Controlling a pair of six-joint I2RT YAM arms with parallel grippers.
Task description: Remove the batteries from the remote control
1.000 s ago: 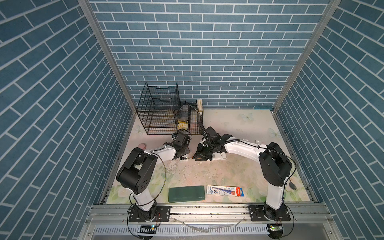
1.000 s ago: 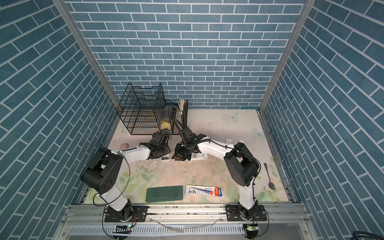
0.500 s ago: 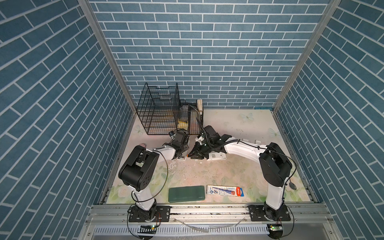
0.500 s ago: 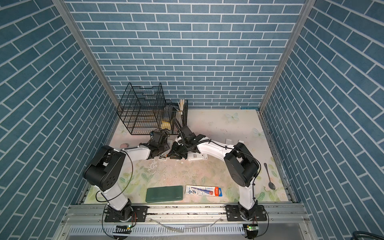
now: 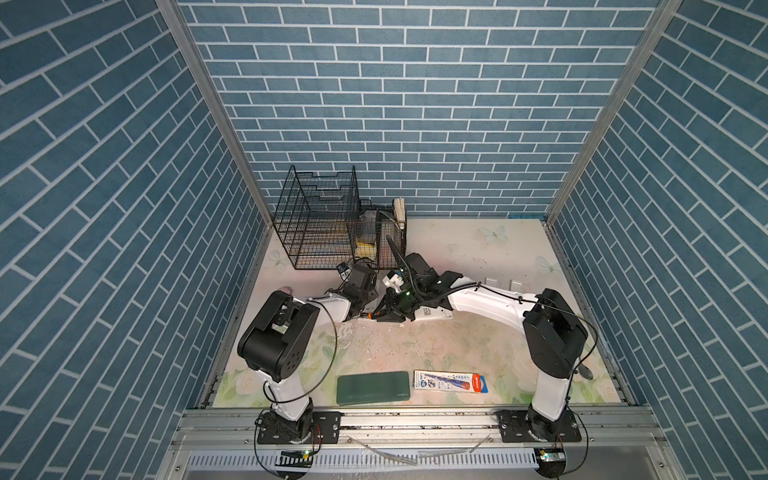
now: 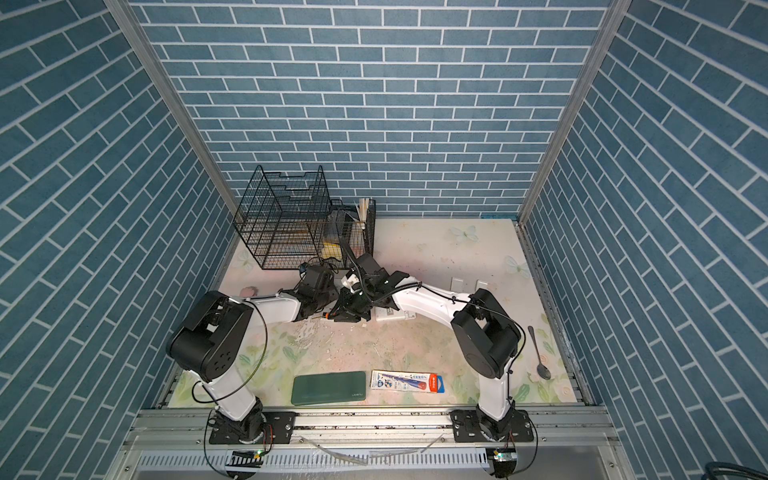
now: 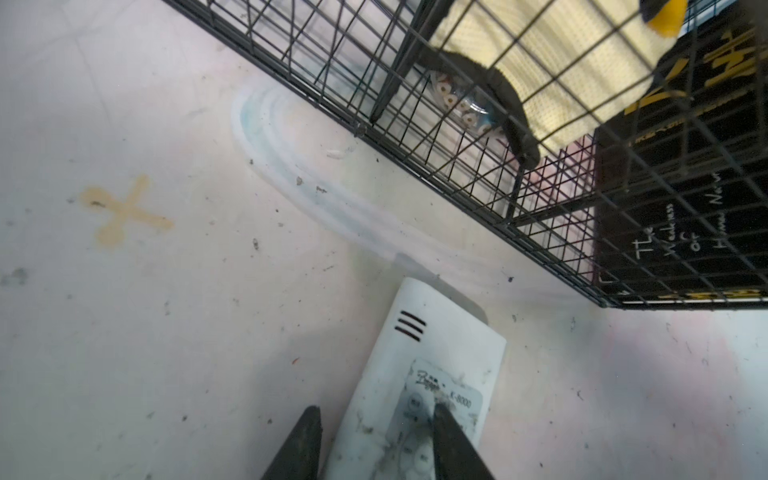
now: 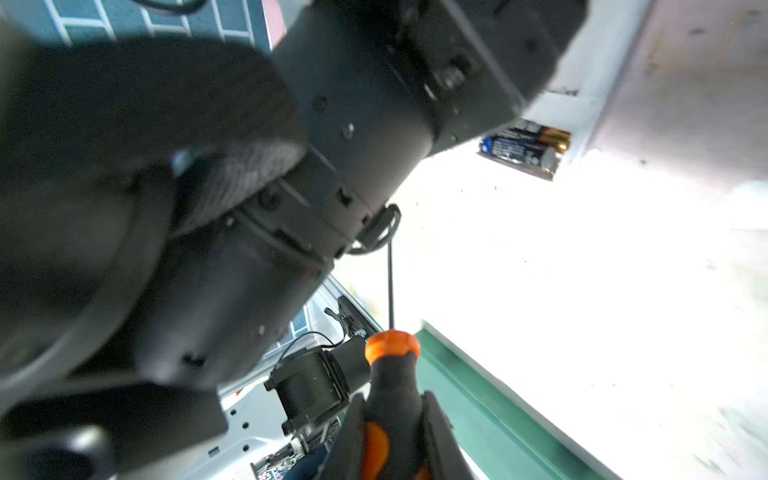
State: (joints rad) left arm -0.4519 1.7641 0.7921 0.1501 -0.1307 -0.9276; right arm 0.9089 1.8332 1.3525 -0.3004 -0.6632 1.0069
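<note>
The white remote control (image 7: 415, 365) lies between the two arms, and in both top views only its end (image 5: 432, 313) (image 6: 392, 314) shows past the grippers. My left gripper (image 7: 374, 409) is open over it. One finger (image 7: 451, 440) is over its labelled back and the other (image 7: 305, 440) is beside its edge. Two batteries (image 8: 525, 145), black with gold ends, sit in the open compartment. My right gripper (image 8: 392, 399) is shut on the black-and-orange screwdriver (image 8: 390, 374), whose shaft points toward the left wrist.
A black wire rack (image 5: 320, 220) with a smaller basket stands at the back left, close behind the grippers. A green case (image 5: 372, 387) and a blue-and-red packet (image 5: 451, 381) lie near the front edge. A spoon (image 6: 539, 355) lies at the right.
The left gripper's jaws have narrowed over the remote. The right gripper has shifted a little to the left with the screwdriver.
</note>
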